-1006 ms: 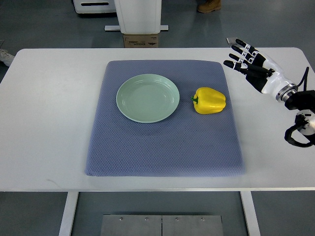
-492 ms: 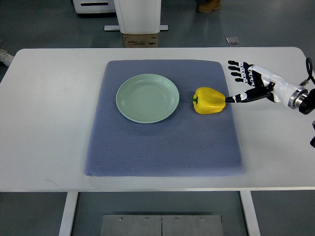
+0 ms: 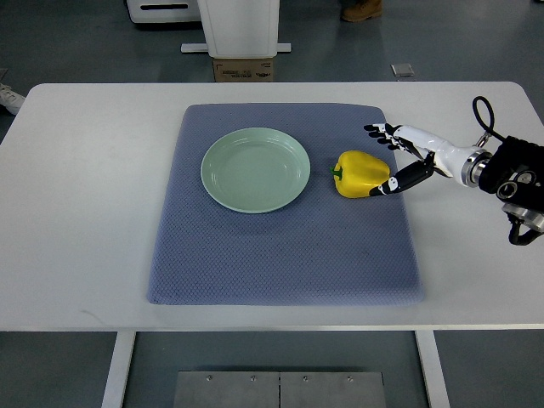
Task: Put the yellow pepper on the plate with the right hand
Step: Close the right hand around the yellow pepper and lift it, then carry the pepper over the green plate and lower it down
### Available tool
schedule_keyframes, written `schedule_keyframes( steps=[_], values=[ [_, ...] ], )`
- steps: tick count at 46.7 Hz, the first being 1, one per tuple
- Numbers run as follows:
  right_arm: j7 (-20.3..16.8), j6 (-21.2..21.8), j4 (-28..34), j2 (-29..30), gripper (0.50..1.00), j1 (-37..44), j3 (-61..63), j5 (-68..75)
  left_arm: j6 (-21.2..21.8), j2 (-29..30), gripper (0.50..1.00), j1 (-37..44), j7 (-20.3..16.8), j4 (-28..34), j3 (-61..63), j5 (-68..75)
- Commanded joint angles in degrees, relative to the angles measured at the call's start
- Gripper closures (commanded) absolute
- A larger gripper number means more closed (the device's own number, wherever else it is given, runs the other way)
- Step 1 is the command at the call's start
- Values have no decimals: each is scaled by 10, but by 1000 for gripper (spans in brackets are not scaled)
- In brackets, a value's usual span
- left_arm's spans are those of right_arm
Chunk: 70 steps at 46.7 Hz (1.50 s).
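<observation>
Approach step: I'm bracketing the glossy yellow bell pepper point(image 3: 362, 173) with my right hand point(image 3: 399, 154), fingers spread, gripping nothing yet. Pepper is sitting on the blue woven mat point(image 3: 285, 246), just right of the round pale-green plate point(image 3: 255, 169). Next, I judge: close, lift, carry left.

Across the three moments the white-and-black robotic right hand point(image 3: 406, 158) travels leftward from the far right corner of the bench — at first it hovers well apart from the glossy yellow bell pepper point(image 3: 361, 173), fingers spread and pointing up-left. Half a second back it is lower and nearer, the thumb tip just reaching the pepper's right side. Now the hand is over the edge of the blue-grey woven mat point(image 3: 289, 246) — the thumb lies against the pepper's lower right flank, the other fingers point(image 3: 380, 132) reach past its upper right, and more of the dark forearm shows at the right edge.
</observation>
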Motion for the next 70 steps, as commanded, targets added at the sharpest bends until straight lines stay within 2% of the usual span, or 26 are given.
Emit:
schedule_keyframes(
  steps=[1,10,22,28,32,34,35,37,38,56,70],
  values=[
    [-2,0,-7,13,500,2,-3,-1,0,0,500,0,0,0,0,-1],
    [-3,-2,-15,31,500,2,-11,-2,0,0,500,-1,-1,0,0,-1],
    [-3,-33,-34,60,500,12,-54,-6,0,0,500,0,0,0,0,-1],
    [-4,-39,-40,68,519,16,-64,-6,0,0,500,-1,0,0,0,-1],
    [-4,-39,-46,72,609,20,-75,-6,0,0,500,-1,-1,0,0,0],
    [-4,-39,-48,75,676,21,-80,-6,0,0,500,-1,0,0,0,0],
    [-4,-39,-48,77,740,22,-83,-6,0,0,500,0,-1,0,0,-1],
    [-4,-39,-48,77,926,24,-90,-6,0,0,500,-1,0,0,0,-1],
    [-4,-39,-48,78,996,24,-93,-6,0,0,500,-1,-1,0,0,0],
    [0,-39,-49,90,1000,51,-113,-8,0,0,500,-1,0,0,0,0],
    [-4,-39,-50,126,1000,89,-109,1,0,0,500,-1,0,0,0,-1]
  ],
)
